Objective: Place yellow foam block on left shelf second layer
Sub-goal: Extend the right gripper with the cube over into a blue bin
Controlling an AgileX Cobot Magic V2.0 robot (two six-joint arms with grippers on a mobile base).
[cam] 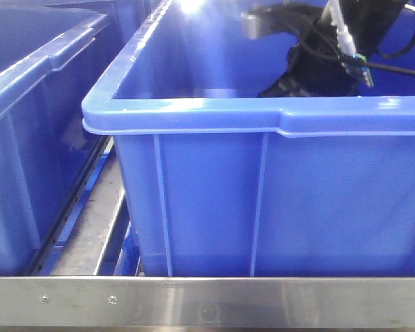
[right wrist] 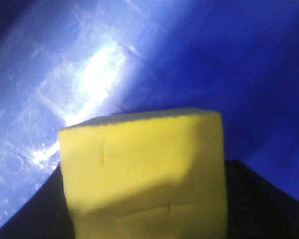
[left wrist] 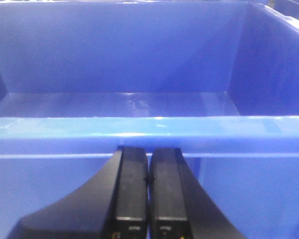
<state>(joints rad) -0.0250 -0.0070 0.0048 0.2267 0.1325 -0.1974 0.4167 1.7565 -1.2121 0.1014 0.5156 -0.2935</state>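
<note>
Right gripper (right wrist: 142, 219) is gripping the yellow foam block (right wrist: 144, 174) between its dark fingers inside the blue bin (cam: 263, 124), left gripper (left wrist: 148, 199) idling clenched and empty just outside the rim; judging best to keep the squeeze steady.

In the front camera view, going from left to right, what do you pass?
Left blue bin → metal shelf rail in the gap → large blue bin → right arm reaching down inside it.
</note>
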